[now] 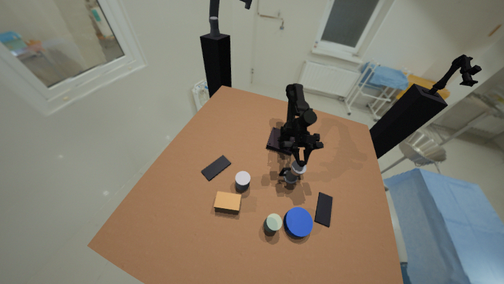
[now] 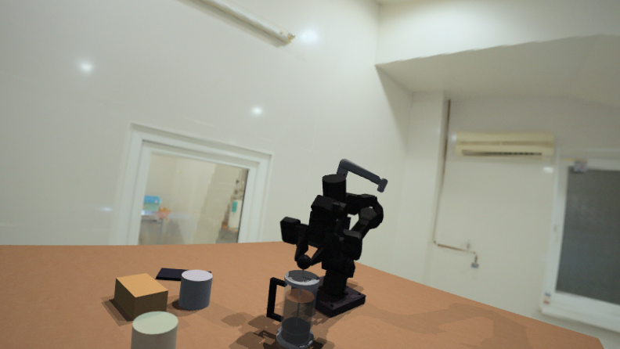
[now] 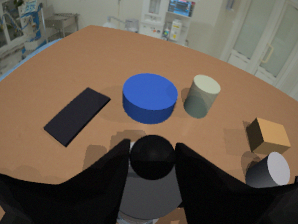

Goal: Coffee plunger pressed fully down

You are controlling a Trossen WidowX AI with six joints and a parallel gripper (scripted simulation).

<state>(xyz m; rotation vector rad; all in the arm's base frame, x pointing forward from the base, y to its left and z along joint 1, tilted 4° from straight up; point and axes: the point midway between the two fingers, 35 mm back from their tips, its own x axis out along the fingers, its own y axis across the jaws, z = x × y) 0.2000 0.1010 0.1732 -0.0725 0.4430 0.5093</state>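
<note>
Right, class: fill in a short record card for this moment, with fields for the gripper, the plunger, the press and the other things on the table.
gripper: shut on the plunger knob
plunger: low, knob just above the lid
press: upright on the table, handle on the left in the exterior view
other things: blue disc, pale green cylinder, grey cylinder, tan block, two dark flat slabs

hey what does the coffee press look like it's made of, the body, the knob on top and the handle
Coffee press body: clear glass or plastic, since the dark liquid and rod show through. Plunger knob, held in the end effector: smooth matte black, probably plastic; no shine to tell. Handle: black, matte, likely plastic. Lid: pale grey, perhaps metal, though that is unclear.
</note>
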